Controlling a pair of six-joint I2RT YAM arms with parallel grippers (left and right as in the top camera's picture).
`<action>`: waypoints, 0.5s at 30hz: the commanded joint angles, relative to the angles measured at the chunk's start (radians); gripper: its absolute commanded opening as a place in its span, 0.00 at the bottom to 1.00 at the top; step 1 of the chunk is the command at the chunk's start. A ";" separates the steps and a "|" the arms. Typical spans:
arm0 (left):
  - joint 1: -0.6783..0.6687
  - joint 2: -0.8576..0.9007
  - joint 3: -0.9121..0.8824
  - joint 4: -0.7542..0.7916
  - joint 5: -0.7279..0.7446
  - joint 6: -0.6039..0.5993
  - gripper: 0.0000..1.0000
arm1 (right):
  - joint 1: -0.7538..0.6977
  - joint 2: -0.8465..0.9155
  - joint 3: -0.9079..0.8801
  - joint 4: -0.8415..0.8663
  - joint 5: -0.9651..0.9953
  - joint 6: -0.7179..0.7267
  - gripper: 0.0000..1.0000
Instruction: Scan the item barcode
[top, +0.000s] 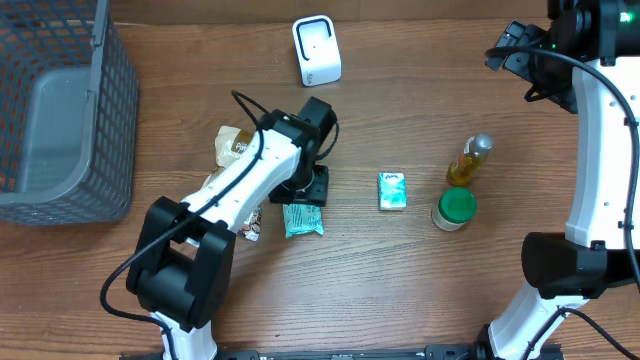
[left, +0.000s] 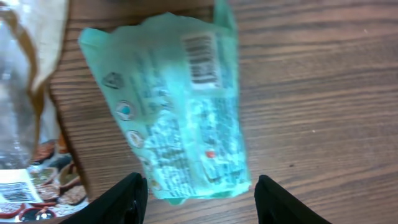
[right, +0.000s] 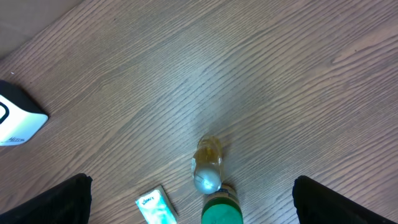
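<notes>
**Worktop seen from above, with both wrist views.** The green packet lies flat on the wood near the middle of the worktop. Its barcode faces up, at the end farther from the robot. The left end effector sits low over the packet's far end. Its two fingers are apart, one just outside each edge of the packet (whether they touch the wrapper cannot be told). A clear snack bag lies just beside the packet. The white scanner stands near the far edge, well apart from the packet. The right end effector hangs wide open and empty above a yellow bottle, with a green-lidded jar touching the bottle and a small green box near them. A grey basket occupies the far left corner.
</notes>
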 joint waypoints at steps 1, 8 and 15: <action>0.049 -0.012 0.017 -0.006 0.008 -0.055 0.59 | -0.005 -0.018 0.013 0.002 -0.005 -0.003 1.00; 0.074 -0.011 -0.009 0.026 -0.021 -0.064 0.31 | -0.005 -0.018 0.013 0.002 -0.005 -0.003 1.00; 0.062 -0.010 -0.108 0.108 -0.133 -0.113 0.06 | -0.005 -0.018 0.013 0.002 -0.005 -0.003 1.00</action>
